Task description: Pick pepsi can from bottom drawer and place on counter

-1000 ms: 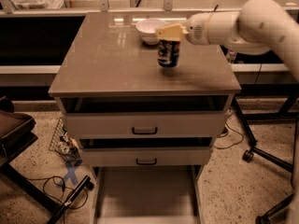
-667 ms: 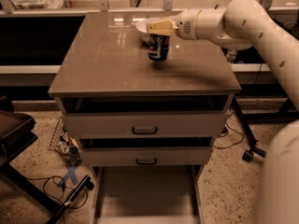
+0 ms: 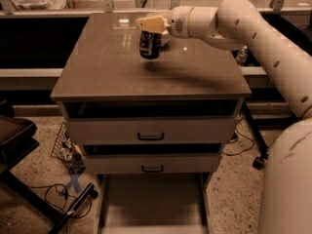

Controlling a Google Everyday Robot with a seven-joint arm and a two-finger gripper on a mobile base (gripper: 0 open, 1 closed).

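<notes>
The pepsi can (image 3: 149,44) is dark blue with pale markings and hangs upright over the far middle of the counter (image 3: 102,69), its shadow on the slab just below and to the right. My gripper (image 3: 149,24) comes in from the right on the white arm (image 3: 253,28) and is shut on the can's top. The bottom drawer (image 3: 152,201) is pulled out at the foot of the cabinet, and its pale floor shows nothing on it.
A white bowl (image 3: 166,38) sits on the counter right behind the can, mostly hidden. The two upper drawers (image 3: 151,130) with black handles are slightly ajar. Cables and a black stand (image 3: 73,199) lie on the floor to the left. A small bottle (image 3: 241,56) stands behind the counter's right edge.
The gripper has carried the can leftward and farther back over the counter, in front of the white bowl. The drawers have not moved.
</notes>
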